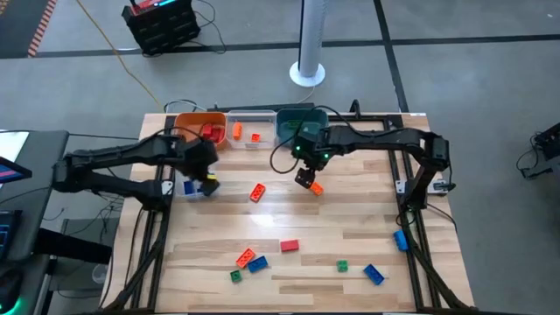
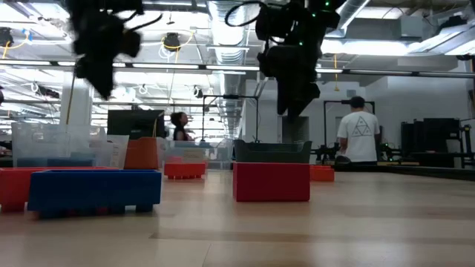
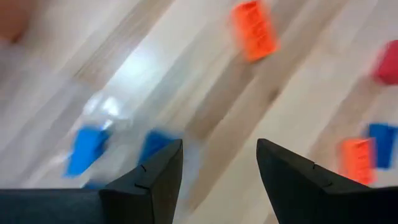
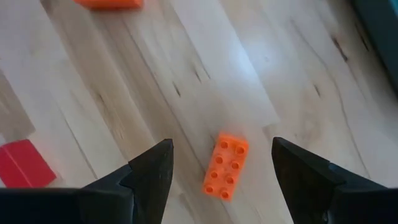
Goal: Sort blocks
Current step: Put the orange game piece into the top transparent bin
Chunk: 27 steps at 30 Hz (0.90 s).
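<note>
sorting blocks: my right gripper [image 4: 217, 165] hangs spread over an orange block [image 4: 225, 166] near the table's [image 1: 350, 289] middle.

near the front edge, studded plastic blocks [image 1: 249, 260] lie scattered on pale wood grain, still to sort. my right fingers [image 4: 149, 168] straddle the orange one, apparently for a straight pinch. my left gripper [image 3: 219, 165], parted and empty, hangs by blue blocks [image 1: 191, 187] near the left edge. at the back edge wait orange [image 1: 194, 119], clear [image 1: 249, 118] and teal bins [image 1: 293, 115].

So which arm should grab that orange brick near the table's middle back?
Right. The right gripper hangs open directly over the orange brick, which lies between its fingers. The left gripper is off by the blue brick.
</note>
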{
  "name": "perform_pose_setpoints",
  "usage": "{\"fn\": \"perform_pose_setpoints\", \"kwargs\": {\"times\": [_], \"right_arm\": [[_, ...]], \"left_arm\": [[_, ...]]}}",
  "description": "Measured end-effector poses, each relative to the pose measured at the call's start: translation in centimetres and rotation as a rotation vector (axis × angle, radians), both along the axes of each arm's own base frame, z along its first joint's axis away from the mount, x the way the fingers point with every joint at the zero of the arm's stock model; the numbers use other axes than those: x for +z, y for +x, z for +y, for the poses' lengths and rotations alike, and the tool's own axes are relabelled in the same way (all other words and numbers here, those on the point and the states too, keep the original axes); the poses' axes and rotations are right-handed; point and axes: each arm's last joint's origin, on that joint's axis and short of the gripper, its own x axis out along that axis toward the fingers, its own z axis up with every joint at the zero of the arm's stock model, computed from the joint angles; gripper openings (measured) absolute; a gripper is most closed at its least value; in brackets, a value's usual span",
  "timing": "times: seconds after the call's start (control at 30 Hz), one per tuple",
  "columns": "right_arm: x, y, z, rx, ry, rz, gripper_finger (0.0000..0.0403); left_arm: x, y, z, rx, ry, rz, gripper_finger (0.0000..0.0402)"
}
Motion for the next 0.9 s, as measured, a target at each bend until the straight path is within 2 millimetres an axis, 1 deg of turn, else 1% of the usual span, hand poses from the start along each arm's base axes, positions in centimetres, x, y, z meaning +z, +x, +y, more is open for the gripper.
{"fn": "perform_pose_setpoints", "kwargs": {"times": [0.07, 0.13, 0.27, 0.37, 0.5, 0.57, 0.63, 0.67, 0.77, 0.9], "right_arm": [[-0.1, -0.1, -0.2, -0.007, 0.003, 0.012, 0.0276], [0.0, -0.3, -0.6, -0.017, 0.001, 0.011, 0.0276], [0.2, -1.0, -1.5, 0.014, -0.016, 0.038, 0.0276], [0.5, -1.7, -2.4, 0.072, -0.04, 0.057, 0.0276], [0.9, -2.3, -3.9, 0.092, -0.071, 0.042, 0.0276], [1.6, -2.9, -4.3, 0.095, -0.085, 0.027, 0.0276], [2.5, -3.6, -4.6, 0.12, -0.11, 0.006, 0.0276], [3.0, -3.9, -4.7, 0.127, -0.123, -0.008, 0.0276], [4.5, -4.8, -5.1, 0.115, -0.158, -0.066, 0.0276], [6.3, -6.0, -5.5, 0.099, -0.206, -0.136, 0.0276]], "left_arm": [[0.5, 2.3, -0.5, -0.027, 0.0, -0.025, 0.0197], [0.7, 4.7, -1.0, -0.034, 0.022, -0.017, 0.0195], [0.2, 9.3, -1.7, 0.03, 0.048, 0.005, 0.0195], [-1.3, 12.4, -1.8, 0.12, 0.023, 0.041, 0.0195], [-4.5, 15.7, -1.8, 0.197, -0.017, 0.107, 0.0195], [-6.2, 16.8, -1.8, 0.203, -0.055, 0.157, 0.0195], [-7.3, 17.7, -1.8, 0.207, -0.062, 0.19, 0.0195], [-7.6, 18.0, -1.8, 0.212, -0.065, 0.196, 0.0195], [-8.0, 18.5, -1.7, 0.218, -0.068, 0.213, 0.0195], [-7.8, 18.6, -1.7, 0.237, -0.075, 0.218, 0.0195]]}}
